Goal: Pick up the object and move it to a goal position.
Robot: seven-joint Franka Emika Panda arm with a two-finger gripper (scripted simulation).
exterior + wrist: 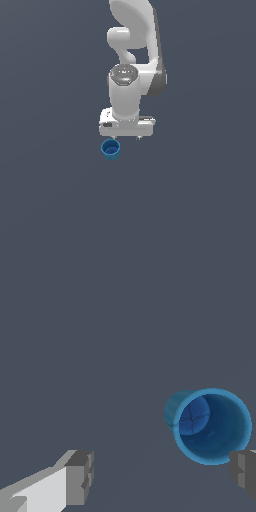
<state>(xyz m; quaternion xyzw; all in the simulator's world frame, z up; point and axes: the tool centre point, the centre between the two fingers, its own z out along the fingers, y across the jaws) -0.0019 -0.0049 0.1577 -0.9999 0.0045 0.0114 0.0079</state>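
The gripper [162, 478] is spread wide and holds nothing. In the wrist view its two grey fingertips [80, 476] stand far apart with bare floor between them. One fingertip sits just beside the rim of the blue cup [212, 426]; whether it touches the rim cannot be told.

The blue cup [110, 149] stands upright on the dark grey floor [50, 200], mouth up. In the exterior view it lies just in front of the gripper body, slightly toward the exterior view's left of the arm's centre line. The cup is not between the fingers; it sits off to one side of the gap.

Handling, as a judgement: the cup appears to be thin moulded plastic, light and fairly stiff, with a smooth and probably slippery wall. The taper toward the narrower base means a grip low on the wall may let it slide downward. A hold across the upper wall just under the rim looks the more secure option. One finger inside and one outside the wall is an alternative. The cup is likely to tip or skid if nudged.

No brand, label or writing is legible on the cup or on the white Panda arm [131, 60]. No goal marker is visible.
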